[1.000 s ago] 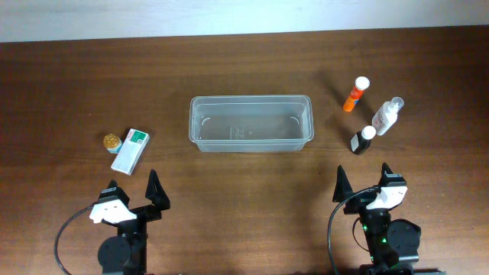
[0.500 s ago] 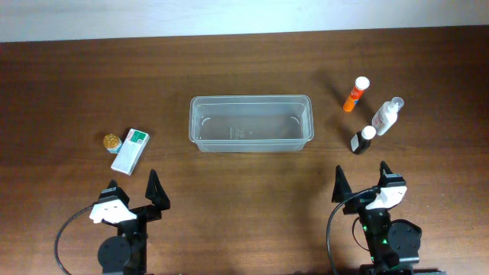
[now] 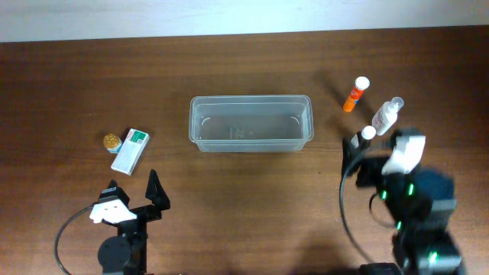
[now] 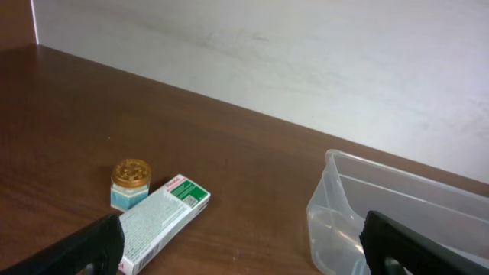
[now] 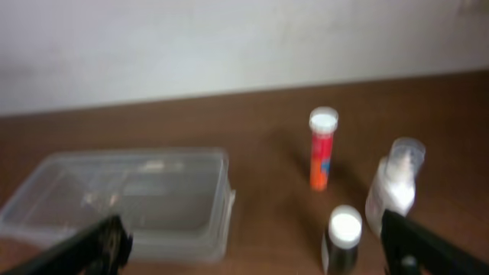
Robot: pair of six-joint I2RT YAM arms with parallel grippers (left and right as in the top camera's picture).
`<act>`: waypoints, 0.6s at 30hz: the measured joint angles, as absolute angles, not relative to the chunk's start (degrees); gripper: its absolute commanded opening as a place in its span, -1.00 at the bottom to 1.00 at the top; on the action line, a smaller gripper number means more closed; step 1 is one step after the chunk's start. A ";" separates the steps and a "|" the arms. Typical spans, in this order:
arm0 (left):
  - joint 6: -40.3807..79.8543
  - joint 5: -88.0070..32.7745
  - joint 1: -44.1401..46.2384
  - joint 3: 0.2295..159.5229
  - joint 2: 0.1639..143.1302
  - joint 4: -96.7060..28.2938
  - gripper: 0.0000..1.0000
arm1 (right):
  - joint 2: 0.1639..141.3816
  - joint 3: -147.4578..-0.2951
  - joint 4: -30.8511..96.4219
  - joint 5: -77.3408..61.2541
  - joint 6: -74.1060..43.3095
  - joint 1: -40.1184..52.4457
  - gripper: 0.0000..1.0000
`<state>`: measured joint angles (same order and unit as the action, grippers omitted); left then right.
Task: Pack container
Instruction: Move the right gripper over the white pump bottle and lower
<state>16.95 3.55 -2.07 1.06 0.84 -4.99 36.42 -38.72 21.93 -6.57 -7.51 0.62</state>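
Observation:
The clear plastic container stands empty at the table's middle; it also shows in the left wrist view and the right wrist view. To its right stand an orange tube, a clear bottle and a small dark bottle with a white cap. A white-and-green box and a gold-lidded jar lie at the left. My left gripper is open and empty near the front edge. My right gripper is open, raised high above the table.
A white wall runs along the table's far edge. Bare wood lies between the container and both arm bases. The right wrist view is blurred.
My right arm has moved up, higher above the table. The left arm and all objects have stayed put.

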 measured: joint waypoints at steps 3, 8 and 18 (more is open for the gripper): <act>16.95 3.55 -2.07 1.06 0.84 -4.97 0.99 | 47.44 -51.75 32.21 -6.50 -7.49 -0.30 0.97; 16.95 3.55 -2.07 1.06 0.84 -4.97 0.99 | 63.81 -72.66 49.52 -6.11 -6.83 -6.39 0.96; 16.95 3.55 -2.07 1.06 0.84 -4.95 0.99 | 79.07 -92.60 63.35 -7.81 -0.91 -19.90 0.97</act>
<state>16.95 3.55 -2.07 1.06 0.84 -4.95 79.07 -92.60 63.35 -7.81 -0.91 -19.90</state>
